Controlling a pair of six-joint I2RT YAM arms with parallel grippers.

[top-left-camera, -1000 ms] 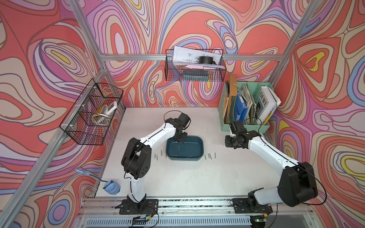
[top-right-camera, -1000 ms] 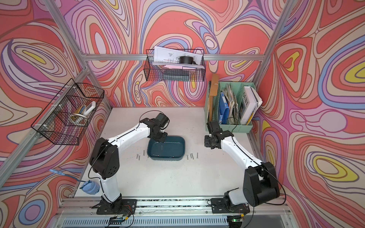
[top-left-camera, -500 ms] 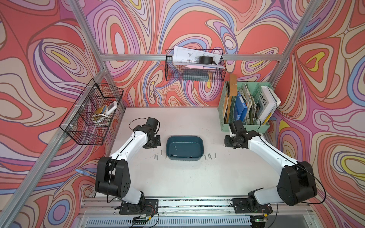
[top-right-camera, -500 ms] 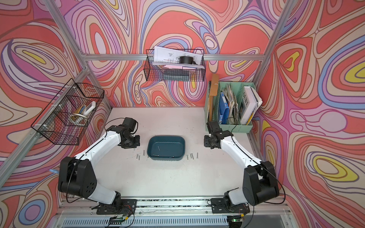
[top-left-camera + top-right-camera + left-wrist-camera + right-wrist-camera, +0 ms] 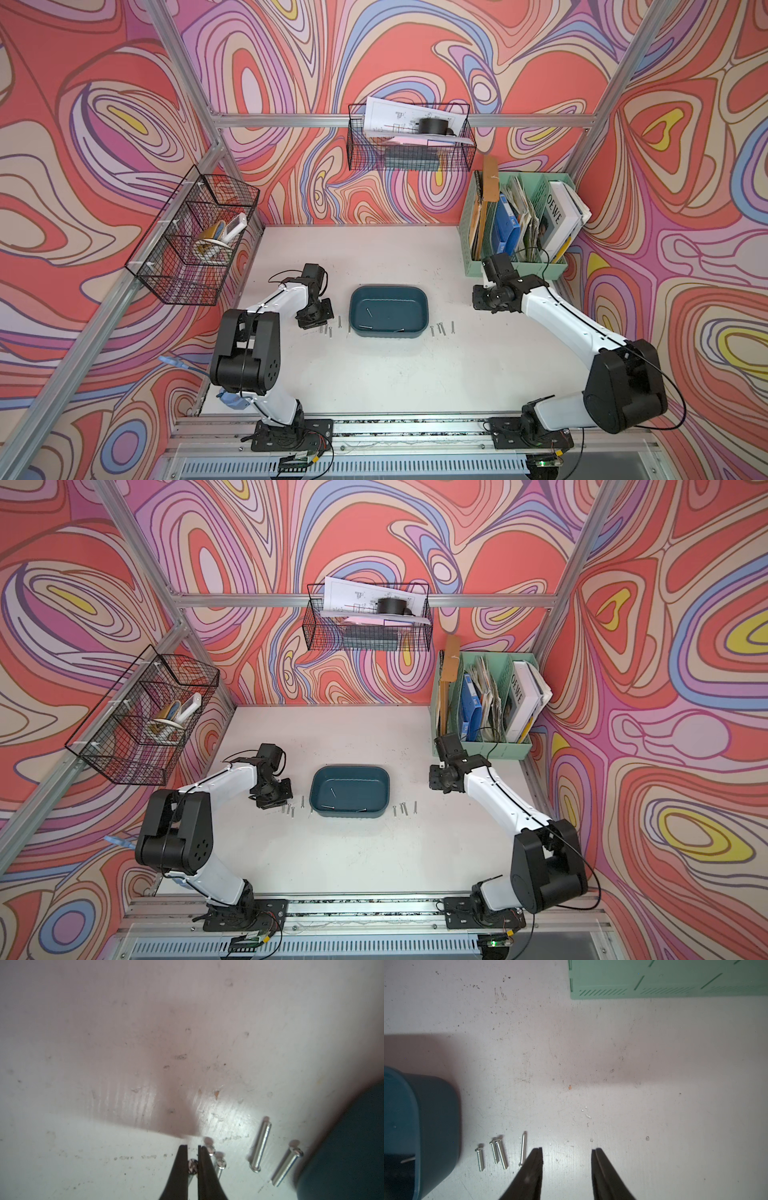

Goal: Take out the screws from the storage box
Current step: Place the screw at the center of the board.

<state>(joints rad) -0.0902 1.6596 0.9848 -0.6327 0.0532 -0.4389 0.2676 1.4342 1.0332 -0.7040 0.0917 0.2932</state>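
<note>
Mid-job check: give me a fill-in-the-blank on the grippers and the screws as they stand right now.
The left gripper is ___ on a screw.
The right gripper is open and holds ___.
The storage box has ___ screws visible inside.
Near the right gripper, ___ loose screws lie on the table.
Missing: shut; nothing; three; four.

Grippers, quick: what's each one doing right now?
Left gripper: closed on a screw.
Right gripper: open, empty.
</note>
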